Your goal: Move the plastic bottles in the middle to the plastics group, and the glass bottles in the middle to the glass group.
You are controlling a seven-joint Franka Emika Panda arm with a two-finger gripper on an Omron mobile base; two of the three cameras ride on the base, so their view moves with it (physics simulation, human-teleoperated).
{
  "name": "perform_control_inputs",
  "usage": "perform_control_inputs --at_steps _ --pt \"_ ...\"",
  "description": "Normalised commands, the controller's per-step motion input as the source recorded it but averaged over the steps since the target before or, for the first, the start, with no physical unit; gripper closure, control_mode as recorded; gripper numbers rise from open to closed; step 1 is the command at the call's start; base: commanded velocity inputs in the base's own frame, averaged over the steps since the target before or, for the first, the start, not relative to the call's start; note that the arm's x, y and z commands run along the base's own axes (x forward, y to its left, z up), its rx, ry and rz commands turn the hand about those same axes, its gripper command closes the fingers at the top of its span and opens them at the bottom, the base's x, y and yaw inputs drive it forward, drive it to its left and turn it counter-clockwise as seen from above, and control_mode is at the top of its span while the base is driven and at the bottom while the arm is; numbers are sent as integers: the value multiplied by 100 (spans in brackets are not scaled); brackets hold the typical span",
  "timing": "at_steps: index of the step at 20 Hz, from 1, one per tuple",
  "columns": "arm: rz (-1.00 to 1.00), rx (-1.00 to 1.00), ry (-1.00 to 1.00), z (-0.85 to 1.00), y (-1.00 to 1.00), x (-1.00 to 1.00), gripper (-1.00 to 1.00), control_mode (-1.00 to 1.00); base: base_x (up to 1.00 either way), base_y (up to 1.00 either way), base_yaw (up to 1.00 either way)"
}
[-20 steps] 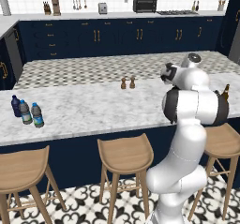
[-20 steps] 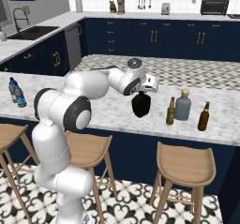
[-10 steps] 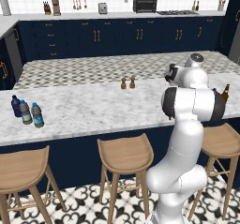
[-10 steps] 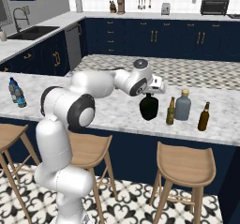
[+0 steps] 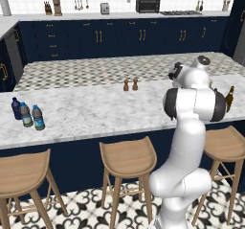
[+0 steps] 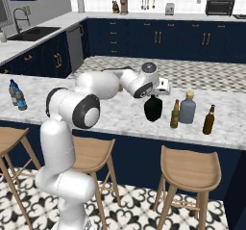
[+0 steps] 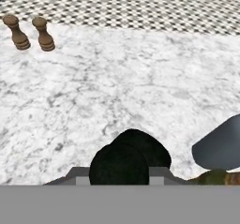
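Note:
My gripper point(image 6: 153, 94) is shut on the neck of the squat black glass bottle point(image 6: 153, 109), holding it upright low over the marble counter point(image 6: 120, 116). In the hand view the black bottle point(image 7: 126, 160) sits right before the camera. Just to its right stand the slender olive-green bottle point(image 6: 175, 114), the wide grey-blue bottle point(image 6: 187, 108) with a tan stopper, and the dark-brown bottle point(image 6: 208, 120). At the counter's far left, a dark blue bottle point(image 5: 16, 107) and two clear water bottles point(image 5: 26, 115) point(image 5: 38, 119) stand together.
Two small brown shakers point(image 5: 130, 85) stand mid-counter near the patterned strip, also seen as shakers point(image 7: 30, 32) in the hand view. Wooden stools point(image 6: 190, 169) line the counter's front edge. A sink point(image 6: 29, 31) lies on the back counter at the left.
The arm has carried the black bottle rightward along the counter, closer to the olive-green and grey-blue bottles. The other bottles and shakers have not moved.

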Motion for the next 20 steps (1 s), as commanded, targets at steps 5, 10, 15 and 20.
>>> perform_control_inputs --at_steps 5,10,15,20 --pt "16 -1 0 -2 -14 6 100 -100 0 0 0" --pt "8 -5 0 0 -2 5 100 -100 0 0 0" --pt "1 -3 0 -9 -5 4 100 -100 0 0 0" --pt "5 0 0 -53 0 12 100 -100 0 0 0"
